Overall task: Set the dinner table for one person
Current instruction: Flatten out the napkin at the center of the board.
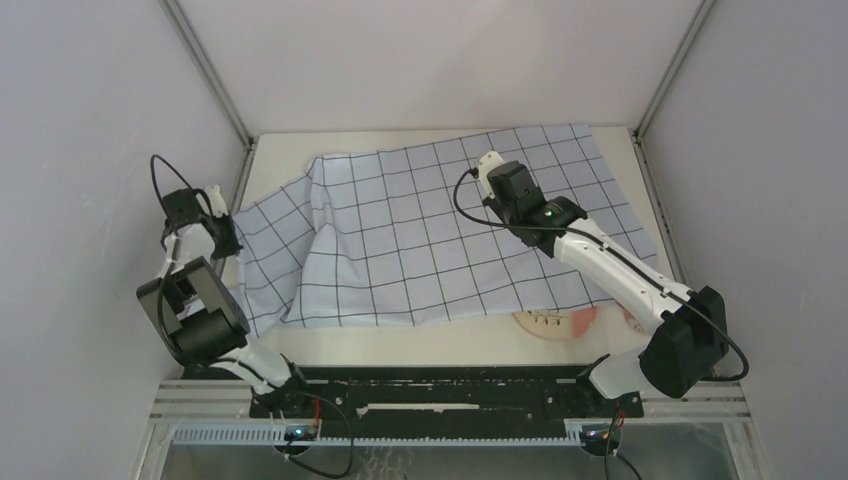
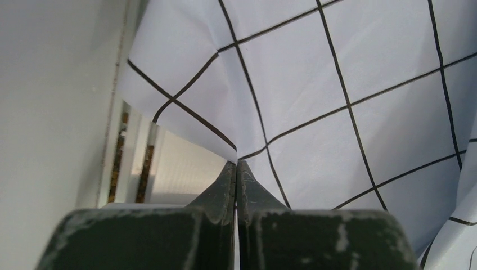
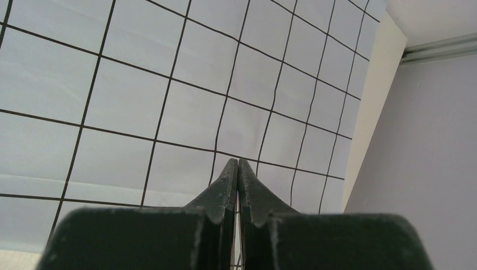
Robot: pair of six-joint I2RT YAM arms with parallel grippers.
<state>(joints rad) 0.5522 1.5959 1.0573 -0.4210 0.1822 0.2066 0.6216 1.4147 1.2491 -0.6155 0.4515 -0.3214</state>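
Note:
The cream-white dinner table [image 1: 400, 342] is mostly covered by a rumpled pale-blue cloth with a black grid [image 1: 420, 240]. My left gripper [image 1: 222, 215] is at the table's left edge. In the left wrist view it [image 2: 237, 163] is shut on the cloth's edge [image 2: 185, 121], which is lifted and folded there. My right gripper [image 1: 490, 165] is over the far middle of the cloth. In the right wrist view it [image 3: 237, 161] is shut and empty, hovering above the flat cloth [image 3: 169, 101].
A plate with a pink-red rim [image 1: 556, 322] shows partly from under the cloth's near edge, with another pink item [image 1: 632, 318] beside the right arm. A bare table strip [image 3: 372, 84] runs along the right wall. Walls close in on both sides.

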